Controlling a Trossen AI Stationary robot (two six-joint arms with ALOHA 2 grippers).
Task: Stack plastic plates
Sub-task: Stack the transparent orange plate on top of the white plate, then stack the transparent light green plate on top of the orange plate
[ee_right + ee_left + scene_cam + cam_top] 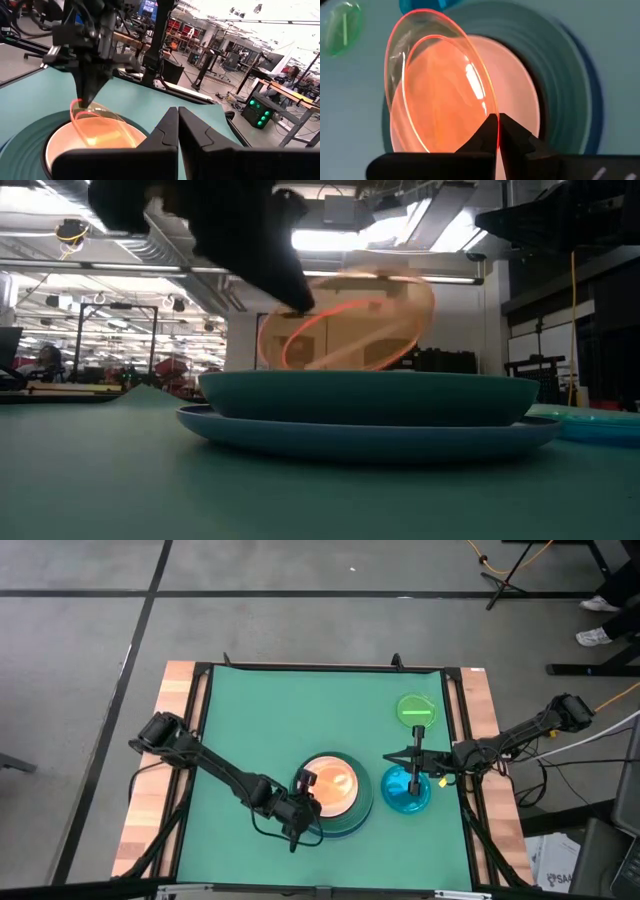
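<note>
A translucent orange plate [440, 90] hangs tilted over the stack, held by my left gripper [498, 125], which is shut on it at the stack's left side [303, 783]. The stack is a white plate [520, 95] on a black plate inside a dark teal plate [370, 395], which sits on a light blue plate [370, 435]. My right gripper [177, 112] is shut and hovers right of the stack [390, 755], touching nothing. A cyan plate [405, 790] and a green plate [417, 708] lie flat on the mat. The black plate shows as a rim around the white plate. My left gripper pinches the orange plate's rim [496, 116] between its two fingers, one on each face. It comes from the table's left, slanting down. The plate is tilted, its held side raised [345, 320]. Its lower edge dips behind the teal rim; whether it touches the white plate I cannot tell.
The green mat [260, 720] lies open left of and behind the stack. Wooden strips [170, 740] border the table's left and right sides. The cyan plate lies close to the stack's right side, under my right arm. Cables and stands lie beyond the right edge.
</note>
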